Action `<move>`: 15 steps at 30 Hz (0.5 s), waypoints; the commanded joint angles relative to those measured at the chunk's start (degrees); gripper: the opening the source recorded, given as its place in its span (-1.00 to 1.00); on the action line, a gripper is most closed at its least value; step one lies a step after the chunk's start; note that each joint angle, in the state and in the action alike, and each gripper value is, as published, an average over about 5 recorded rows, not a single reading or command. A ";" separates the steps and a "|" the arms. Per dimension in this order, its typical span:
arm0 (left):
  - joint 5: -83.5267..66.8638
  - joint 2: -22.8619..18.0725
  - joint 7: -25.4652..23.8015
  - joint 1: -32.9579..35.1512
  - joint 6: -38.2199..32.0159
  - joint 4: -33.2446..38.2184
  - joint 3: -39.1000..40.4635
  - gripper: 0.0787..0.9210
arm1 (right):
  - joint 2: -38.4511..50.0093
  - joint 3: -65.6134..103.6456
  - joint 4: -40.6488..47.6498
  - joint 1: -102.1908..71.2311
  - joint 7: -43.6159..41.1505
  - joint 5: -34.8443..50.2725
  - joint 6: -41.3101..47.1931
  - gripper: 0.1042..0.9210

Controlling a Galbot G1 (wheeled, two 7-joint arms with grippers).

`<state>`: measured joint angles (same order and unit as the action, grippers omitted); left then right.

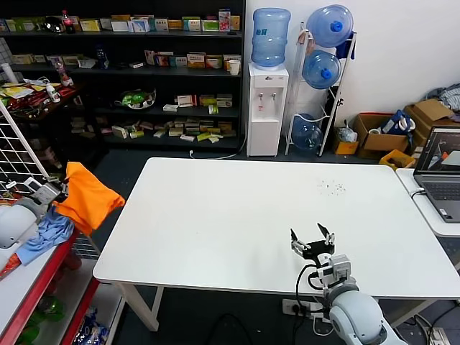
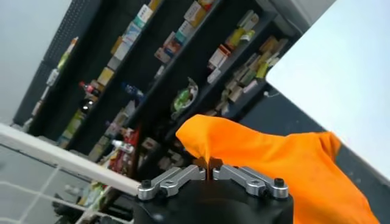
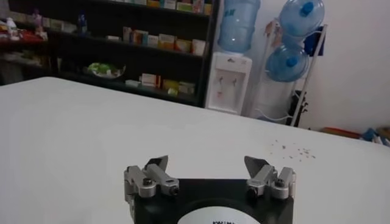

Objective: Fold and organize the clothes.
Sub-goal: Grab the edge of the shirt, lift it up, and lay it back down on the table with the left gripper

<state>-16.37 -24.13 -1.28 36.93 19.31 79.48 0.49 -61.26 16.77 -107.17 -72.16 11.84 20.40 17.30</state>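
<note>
Clearly the left gripper (image 2: pixel 209 163) pinches the shirt (image 1: pixel 88 195) beside the worktop (image 1: pixel 237 223) for carrying; right gripper (image 1: pixel 313 238) waits open.

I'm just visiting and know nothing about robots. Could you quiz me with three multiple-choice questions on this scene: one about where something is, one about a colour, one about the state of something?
1. Where is the T-shirt?
A. Spread flat on the white table
B. Hanging in the air off the table's left edge
C. On the laptop

2. What colour is the cloth lying below the T-shirt?
A. Light blue
B. Red
C. Black

3. How do the right gripper's fingers stand?
A. Shut on the T-shirt
B. Shut on nothing
C. Open, holding nothing

Answers:
1. B: the left gripper is pinched shut on the fabric, which dangles beside the white table, not on it.
2. A: a light blue heap lies under the orange fabric.
3. C: its fingers stand wide apart over bare tabletop.
</note>
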 commanded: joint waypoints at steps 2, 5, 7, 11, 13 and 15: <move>-4.75 1.26 1.96 1.16 1.92 5.65 -0.44 -0.91 | 0.05 0.11 -0.48 -0.55 -0.05 -0.11 -0.16 0.76; -9.40 -1.80 4.56 4.03 3.72 10.00 -0.86 -0.91 | 0.06 0.29 -0.62 -0.89 -0.05 -0.19 -0.21 0.76; -11.89 -4.39 6.83 6.16 4.35 12.48 -1.04 -0.91 | 0.03 0.35 -0.71 -1.19 -0.03 -0.32 -0.22 0.76; -14.84 -9.02 10.64 9.63 4.91 15.92 -0.47 -0.91 | -0.07 0.44 -0.74 -1.71 0.02 -0.62 -0.22 0.76; -15.27 -11.09 11.99 11.35 4.97 17.35 0.02 -0.91 | -0.20 0.70 -0.80 -2.06 0.05 -0.73 -0.22 0.76; -15.31 -12.59 12.95 12.89 4.97 19.07 0.38 -0.91 | -0.25 1.13 -0.89 -2.53 0.05 -0.78 -0.24 0.76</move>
<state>-25.19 -28.41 4.89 42.40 22.64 89.21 -0.02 -61.44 17.39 -107.97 -73.92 11.84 19.71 17.11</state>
